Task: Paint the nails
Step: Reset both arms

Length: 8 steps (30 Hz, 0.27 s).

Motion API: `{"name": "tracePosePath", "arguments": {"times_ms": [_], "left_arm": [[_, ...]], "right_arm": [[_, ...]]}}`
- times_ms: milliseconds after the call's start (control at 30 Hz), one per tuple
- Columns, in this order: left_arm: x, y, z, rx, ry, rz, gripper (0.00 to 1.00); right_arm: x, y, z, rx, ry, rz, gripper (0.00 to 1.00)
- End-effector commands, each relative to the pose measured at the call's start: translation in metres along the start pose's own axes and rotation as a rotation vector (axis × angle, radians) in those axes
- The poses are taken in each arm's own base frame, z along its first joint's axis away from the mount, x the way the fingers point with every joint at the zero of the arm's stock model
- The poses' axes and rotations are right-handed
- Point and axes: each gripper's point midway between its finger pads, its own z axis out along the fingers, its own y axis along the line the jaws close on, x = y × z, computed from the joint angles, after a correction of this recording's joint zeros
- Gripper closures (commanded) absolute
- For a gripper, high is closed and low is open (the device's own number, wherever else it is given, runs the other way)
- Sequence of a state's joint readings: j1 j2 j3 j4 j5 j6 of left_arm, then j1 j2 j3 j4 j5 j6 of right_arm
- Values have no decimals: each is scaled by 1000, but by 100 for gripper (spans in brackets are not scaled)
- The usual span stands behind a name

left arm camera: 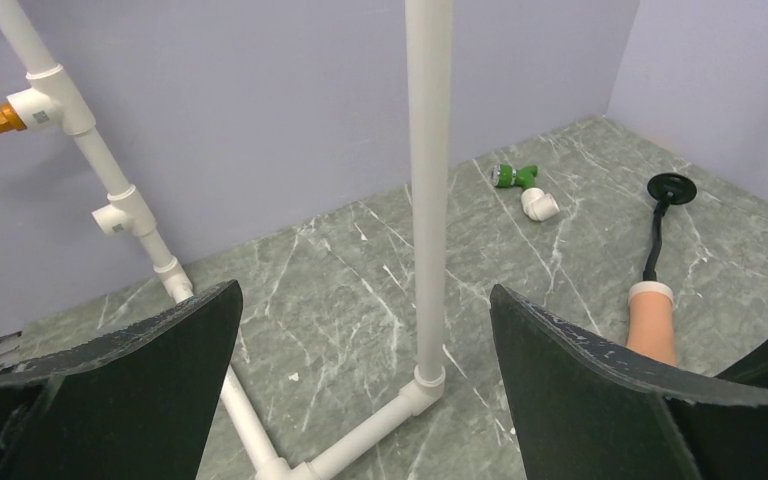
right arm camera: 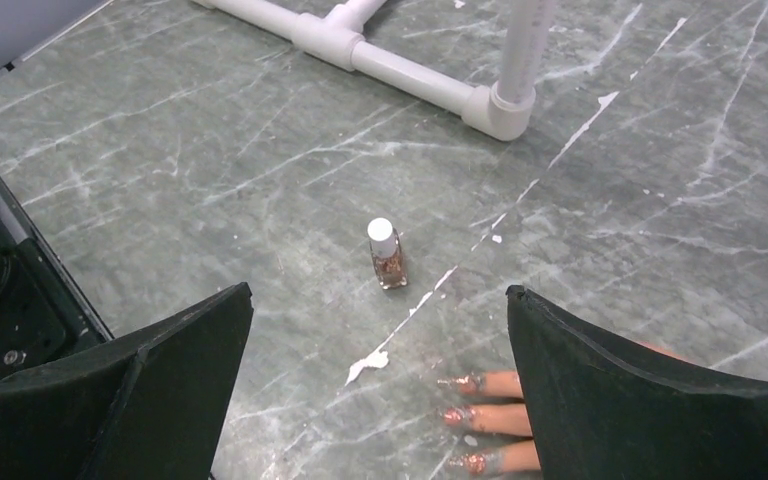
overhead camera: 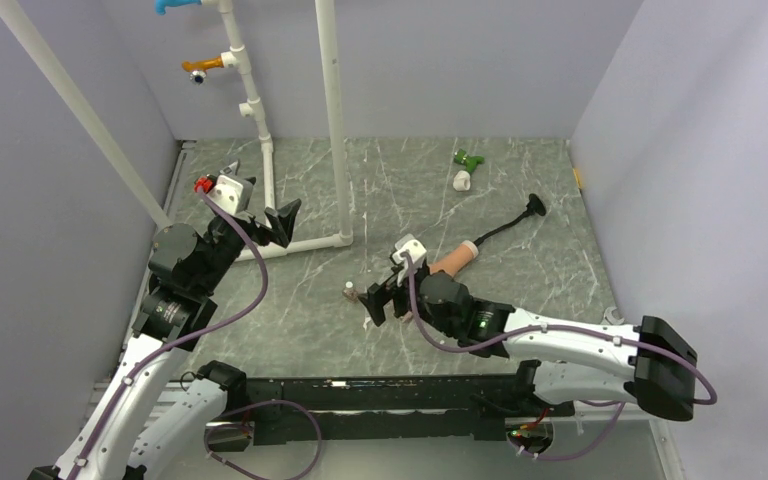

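Observation:
The peach mannequin hand (overhead camera: 452,260) lies on the table, mostly hidden under my right arm; its wrist stub also shows in the left wrist view (left arm camera: 652,328). Three of its fingertips with glittery copper nails (right arm camera: 464,415) show in the right wrist view, just left of my right finger. A small polish bottle (right arm camera: 386,255) with a white cap stands upright ahead of them; it also shows in the top view (overhead camera: 350,292). My right gripper (overhead camera: 380,297) is open and empty above the fingertips. My left gripper (overhead camera: 265,222) is open and empty near the white pipe frame.
A white pipe frame (overhead camera: 332,120) stands at the back left, its base (right arm camera: 400,72) beyond the bottle. A black flexible stem with a round base runs back from the wrist stub. A green and white fitting (overhead camera: 465,168) lies at the back. White smears (right arm camera: 370,365) mark the table.

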<state>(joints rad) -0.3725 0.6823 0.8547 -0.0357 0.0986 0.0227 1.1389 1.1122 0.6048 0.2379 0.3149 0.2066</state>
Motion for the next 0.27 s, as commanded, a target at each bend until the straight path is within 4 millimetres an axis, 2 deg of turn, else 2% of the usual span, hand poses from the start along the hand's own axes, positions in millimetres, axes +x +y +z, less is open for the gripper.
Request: {"name": "tracePosePath", "arguments": {"times_ms": [0,233], "left_arm": [[-5,4,-2,-19,-17,16,1],[-3,4,-1,-16,-12,23,1]], "right_arm": [[8,-7,-12,19,11,18,0],[9,-9,-13,31,4,43,0]]}}
